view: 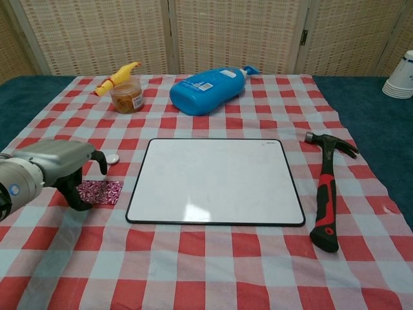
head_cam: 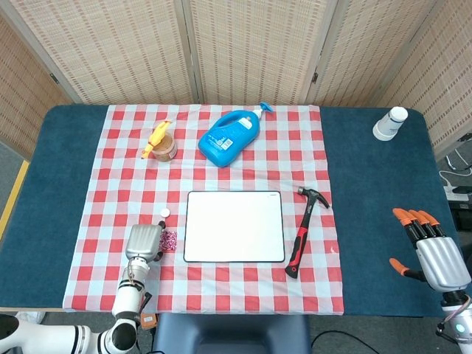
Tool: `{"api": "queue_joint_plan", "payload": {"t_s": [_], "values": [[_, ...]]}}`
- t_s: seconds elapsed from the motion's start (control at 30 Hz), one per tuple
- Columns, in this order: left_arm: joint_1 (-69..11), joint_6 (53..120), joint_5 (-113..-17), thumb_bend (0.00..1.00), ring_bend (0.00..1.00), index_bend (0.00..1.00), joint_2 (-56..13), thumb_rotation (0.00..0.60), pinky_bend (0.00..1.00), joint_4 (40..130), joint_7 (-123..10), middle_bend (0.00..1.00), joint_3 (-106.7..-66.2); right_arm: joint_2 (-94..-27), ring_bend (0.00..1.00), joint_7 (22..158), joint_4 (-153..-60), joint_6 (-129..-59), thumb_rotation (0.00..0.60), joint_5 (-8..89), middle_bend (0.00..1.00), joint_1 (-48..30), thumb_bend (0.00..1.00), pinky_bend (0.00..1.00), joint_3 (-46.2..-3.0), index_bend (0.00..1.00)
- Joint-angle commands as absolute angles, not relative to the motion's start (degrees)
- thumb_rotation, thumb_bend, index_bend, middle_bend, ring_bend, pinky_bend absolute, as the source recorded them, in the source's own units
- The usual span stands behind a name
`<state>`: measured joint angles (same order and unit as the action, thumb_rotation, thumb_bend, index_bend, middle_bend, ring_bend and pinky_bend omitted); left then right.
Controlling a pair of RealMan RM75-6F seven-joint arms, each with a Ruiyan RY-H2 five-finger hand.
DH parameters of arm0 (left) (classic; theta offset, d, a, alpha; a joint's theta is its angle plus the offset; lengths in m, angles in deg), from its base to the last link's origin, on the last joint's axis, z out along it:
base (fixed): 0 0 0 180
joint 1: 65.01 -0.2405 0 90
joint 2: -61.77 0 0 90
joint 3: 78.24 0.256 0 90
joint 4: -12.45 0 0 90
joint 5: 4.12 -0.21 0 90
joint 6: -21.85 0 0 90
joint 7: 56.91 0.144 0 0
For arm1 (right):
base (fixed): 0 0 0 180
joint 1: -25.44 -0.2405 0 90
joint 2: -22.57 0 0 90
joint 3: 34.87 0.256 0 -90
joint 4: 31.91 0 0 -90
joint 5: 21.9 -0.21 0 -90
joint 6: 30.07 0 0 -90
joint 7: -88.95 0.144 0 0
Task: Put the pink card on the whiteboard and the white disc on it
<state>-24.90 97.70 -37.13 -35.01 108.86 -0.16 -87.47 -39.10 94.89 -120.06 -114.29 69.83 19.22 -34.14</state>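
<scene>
My left hand (view: pixel 55 166) sits low at the near left of the cloth (view: pixel 213 258), fingers curled down over the left end of the card (view: pixel 98 192); I can't tell from either view whether they actually pinch it or only rest on it. The card lies flat on the cloth, just beside the board's (view: pixel 216 181) left edge, long axis running left to right, so most of it sticks out from under my fingers toward the board. That is the relation I care about: the board is directly to the right of the card, and the left hand is right on it, while my right hand (head_cam: pixel 431 251) hangs well off at the far right over the blue table (head_cam: pixel 376 243), fingers spread and holding nothing. A short sideways carry with the left should do, I judge. Just beyond the card, the disc (view: pixel 112 158) lies close by the fingertips, also on the left side, so the same hand is nearer for that too. Further back stand a jar (view: pixel 127 95) and bottle (view: pixel 206 89); a hammer (view: pixel 326 194) lies right of the board.
</scene>
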Motion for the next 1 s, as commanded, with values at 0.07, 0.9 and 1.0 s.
{"api": "queue_joint_plan", "payload": {"t_s": [0.07, 0.9, 1.0], "values": [[-24.7, 97.4, -36.6, 0.24, 1.0, 0.3, -35.1, 0.6, 1.0, 108.7, 0.0, 1.0, -87.4, -39.1, 0.06, 95.0, -120.1, -114.4, 0.6, 69.8, 0.12, 19.2, 0.12, 0.13, -34.1, 0.06], [-23.9, 96.5, -35.4, 0.24, 1.0, 0.35, -35.6, 0.6, 1.0, 106.7, -0.9, 1.0, -87.1, -39.1, 0.06, 95.0, -120.1, -114.6, 0.6, 69.8, 0.12, 19.4, 0.12, 0.13, -34.0, 0.06], [-23.9, 96.5, -35.6, 0.24, 1.0, 0.36, -35.6, 0.6, 1.0, 106.7, -1.0, 1.0, -87.1, -39.1, 0.06, 95.0, -120.1, -114.6, 0.6, 69.8, 0.12, 19.3, 0.12, 0.13, -34.0, 0.06]]}}
